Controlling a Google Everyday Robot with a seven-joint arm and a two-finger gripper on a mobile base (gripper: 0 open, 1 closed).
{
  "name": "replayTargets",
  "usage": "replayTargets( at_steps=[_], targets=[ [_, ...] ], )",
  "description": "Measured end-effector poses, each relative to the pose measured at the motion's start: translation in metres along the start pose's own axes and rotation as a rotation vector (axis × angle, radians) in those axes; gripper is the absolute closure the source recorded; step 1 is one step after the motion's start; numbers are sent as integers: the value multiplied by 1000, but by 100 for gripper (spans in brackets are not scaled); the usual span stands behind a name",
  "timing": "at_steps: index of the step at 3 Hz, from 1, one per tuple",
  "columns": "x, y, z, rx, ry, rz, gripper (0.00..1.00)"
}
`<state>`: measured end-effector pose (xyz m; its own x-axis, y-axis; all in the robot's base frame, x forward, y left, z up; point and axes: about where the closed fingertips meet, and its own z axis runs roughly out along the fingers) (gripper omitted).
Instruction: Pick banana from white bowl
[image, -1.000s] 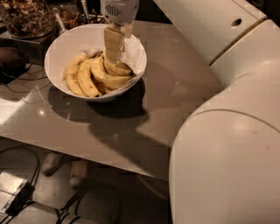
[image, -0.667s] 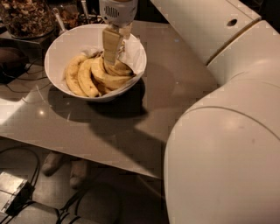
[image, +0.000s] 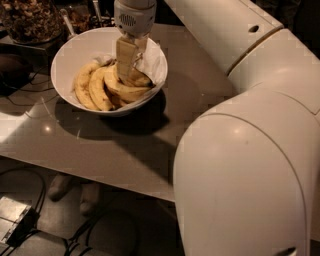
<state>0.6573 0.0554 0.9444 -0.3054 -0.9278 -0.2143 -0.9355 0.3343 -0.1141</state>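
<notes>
The white bowl (image: 67, 52) stands on the grey table at the upper left and holds several yellow bananas. My gripper (image: 129, 74) reaches straight down into the bowl's right half, with its tips down among the fruit. It rests on the banana (image: 131, 91) that lies across the right side of the pile. Other bananas (image: 89, 89) lie side by side to the left of it. Something white (image: 152, 62) lies against the bowl's right wall behind the gripper.
A dark glass jar of nuts (image: 27, 20) stands behind the bowl at the far left. The grey table (image: 110, 150) ends at a front edge, with cables and a small box (image: 15, 220) on the floor below. My big white arm (image: 250, 165) fills the right side.
The gripper has moved a little further down into the bowl. The bulk of my arm has swung a little to the left in the picture. The bananas have not visibly moved.
</notes>
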Motion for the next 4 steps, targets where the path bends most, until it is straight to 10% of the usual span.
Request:
replayTargets(
  at_steps=[1, 4],
  targets=[
    [2, -3, 9, -27, -5, 16, 29],
    [-9, -17, 17, -12, -68, 40, 93]
  ],
)
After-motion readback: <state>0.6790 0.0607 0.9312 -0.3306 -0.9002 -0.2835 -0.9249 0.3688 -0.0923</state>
